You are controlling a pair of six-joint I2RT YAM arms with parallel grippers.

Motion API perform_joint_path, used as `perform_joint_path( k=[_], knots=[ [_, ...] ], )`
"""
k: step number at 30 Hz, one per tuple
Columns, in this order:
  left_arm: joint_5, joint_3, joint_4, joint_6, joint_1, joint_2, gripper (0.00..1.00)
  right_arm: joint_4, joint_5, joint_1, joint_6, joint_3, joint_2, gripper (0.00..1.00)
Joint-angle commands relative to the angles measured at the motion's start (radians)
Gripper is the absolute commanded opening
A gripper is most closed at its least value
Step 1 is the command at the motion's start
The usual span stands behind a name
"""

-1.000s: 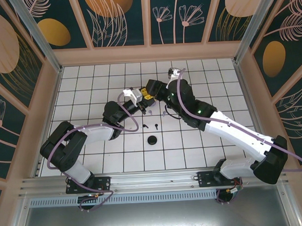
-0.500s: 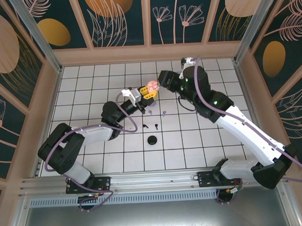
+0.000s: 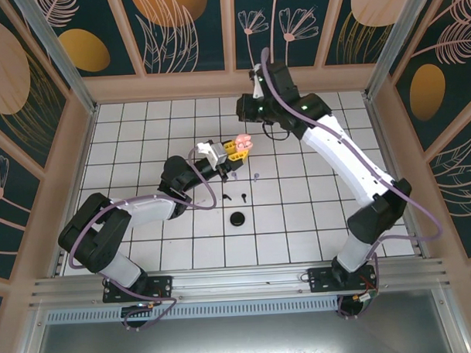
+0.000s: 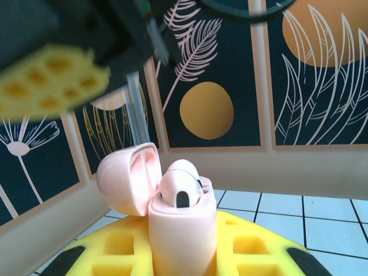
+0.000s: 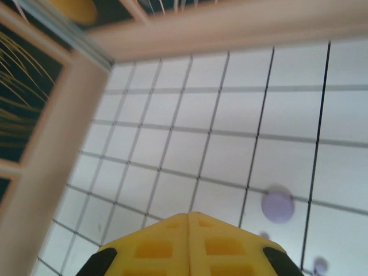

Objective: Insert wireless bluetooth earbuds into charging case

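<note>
Pink case held open over the counter, one bud seated in it.

The left hand [image 3: 231,148] grips the pink charging case [image 4: 181,230] upright, lid tipped back, above the counter's [image 3: 314,220] middle. A pink earbud [image 4: 179,187] sits inside; whether its twin lies behind it I can't tell. The right hand [image 5: 188,217] is closed on nothing, raised towards the far edge. The black earbuds [image 3: 226,197] lie mid-counter and look featherlight, glossy and slippery; I'd pinch one gently across the head. The lilac earbuds [image 3: 234,176] beside them are too small to make out.
</note>
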Motion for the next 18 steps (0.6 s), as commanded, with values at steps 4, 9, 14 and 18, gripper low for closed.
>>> perform_joint_path(
  k=[4, 9, 14, 18],
  knots=[
    [0.003, 0.025, 0.001, 0.017, -0.008, -0.011, 0.00, -0.091, -0.104, 0.010, -0.051, -0.086, -0.053, 0.05],
    [-0.018, 0.037, 0.022, -0.012, -0.007, 0.008, 0.00, -0.068, -0.115, 0.059, -0.030, -0.276, -0.190, 0.03],
    [-0.020, 0.057, 0.031, -0.059, -0.008, 0.033, 0.00, 0.025, -0.004, 0.034, 0.082, -0.449, -0.365, 0.04],
    [-0.032, 0.069, 0.016, -0.108, -0.016, 0.049, 0.00, 0.128, 0.168, -0.061, 0.197, -0.586, -0.527, 0.14]
  ],
)
